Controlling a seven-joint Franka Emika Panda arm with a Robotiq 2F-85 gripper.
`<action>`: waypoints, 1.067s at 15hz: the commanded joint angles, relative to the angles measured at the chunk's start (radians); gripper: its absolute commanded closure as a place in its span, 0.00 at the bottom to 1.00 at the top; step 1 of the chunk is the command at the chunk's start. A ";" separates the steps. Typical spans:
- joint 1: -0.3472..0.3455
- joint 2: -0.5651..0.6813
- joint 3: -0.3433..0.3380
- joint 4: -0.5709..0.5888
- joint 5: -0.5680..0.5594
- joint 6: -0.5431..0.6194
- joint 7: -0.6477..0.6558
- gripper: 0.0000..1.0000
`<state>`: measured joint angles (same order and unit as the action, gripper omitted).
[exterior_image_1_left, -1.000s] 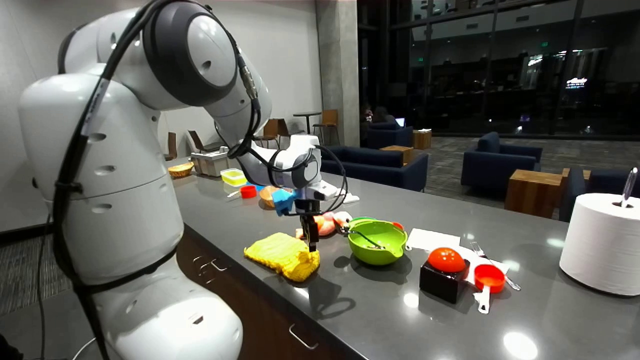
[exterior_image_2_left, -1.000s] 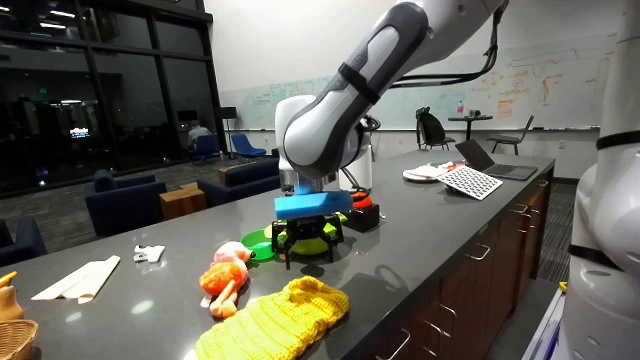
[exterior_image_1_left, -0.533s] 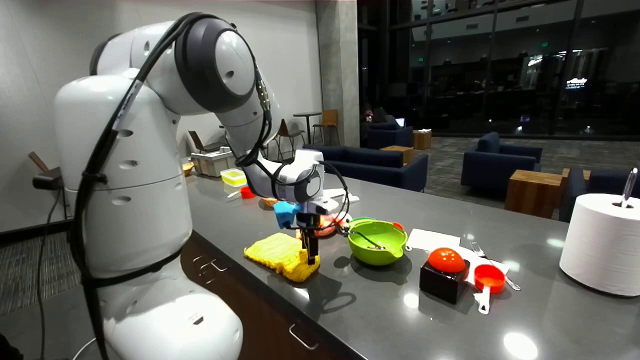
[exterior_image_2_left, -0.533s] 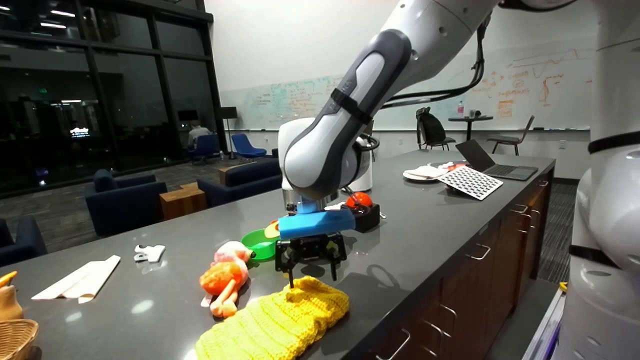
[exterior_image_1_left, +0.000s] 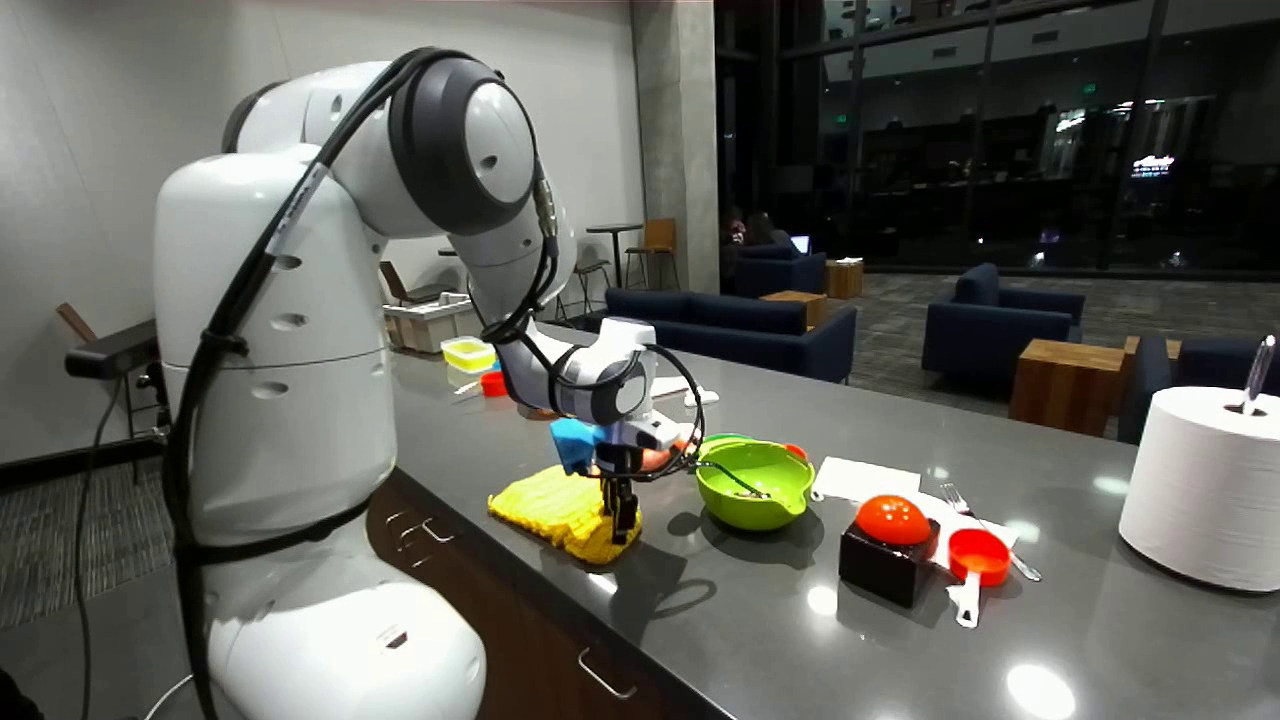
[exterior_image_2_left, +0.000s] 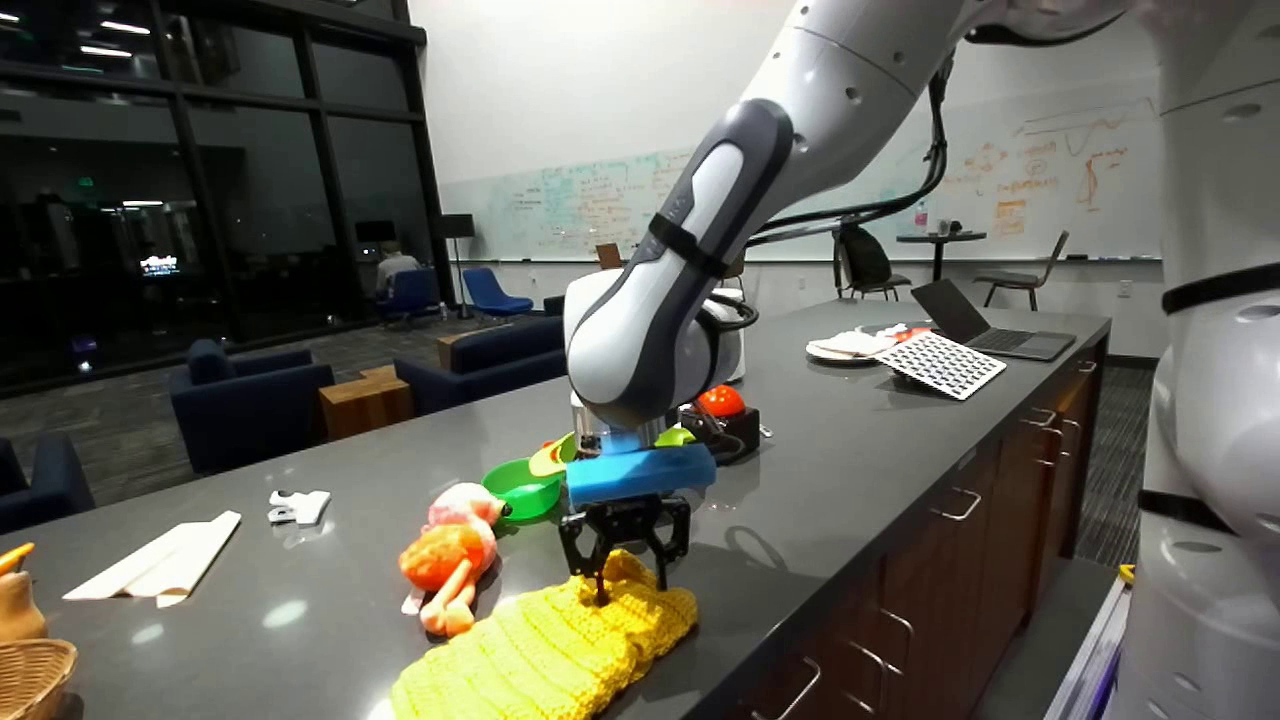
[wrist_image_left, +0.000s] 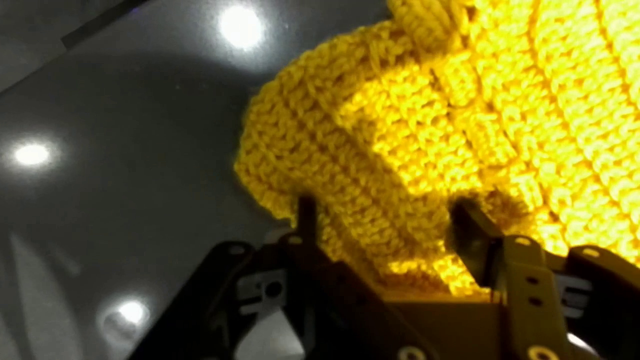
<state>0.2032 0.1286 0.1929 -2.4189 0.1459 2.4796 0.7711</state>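
Lying on the dark grey counter (exterior_image_2_left: 340, 640), a yellow knitted cloth (exterior_image_2_left: 530, 655) is taken, in an exterior view, as the centre of a clock face with twelve at the top of the picture. Ribs are seen across it, and a small raised fold is formed at its one-o'clock end. Over that end the gripper (exterior_image_2_left: 632, 592) is held pointing downward, its two fingers (wrist_image_left: 475, 240) spread well apart, with knitted fabric visible between them in the wrist view (whether the yarn is touched by the tips cannot be told). Above the fingers a blue block (exterior_image_2_left: 640, 473) is carried.

Between ten and eleven, just beside the cloth, a pink-and-orange plush bird (exterior_image_2_left: 450, 555) is placed. Near twelve a green bowl (exterior_image_2_left: 525, 490) is set, and at one a black box (exterior_image_2_left: 742, 428) is topped by a red dome (exterior_image_2_left: 722, 401). Farther out, a white clip-like object (exterior_image_2_left: 298, 507) is found at ten, a folded napkin (exterior_image_2_left: 155, 560) between nine and ten, and a wicker basket (exterior_image_2_left: 35, 665) at nine. At two, well apart, a white perforated panel (exterior_image_2_left: 940, 365) is stood beside a laptop (exterior_image_2_left: 1015, 342).

With the clock likewise centred in an exterior view, a lime-green bowl (exterior_image_1_left: 745, 512) is seen near three; beyond it are shown a red measuring cup (exterior_image_1_left: 978, 556) and a white paper roll (exterior_image_1_left: 1200, 500).
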 joint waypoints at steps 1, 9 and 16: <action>0.001 -0.005 -0.001 -0.012 0.054 0.021 -0.071 0.65; 0.007 -0.047 -0.011 -0.016 0.035 -0.002 -0.082 0.98; 0.001 -0.133 -0.031 -0.008 -0.162 -0.173 0.041 0.98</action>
<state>0.2032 0.0644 0.1722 -2.4155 0.0556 2.3929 0.7515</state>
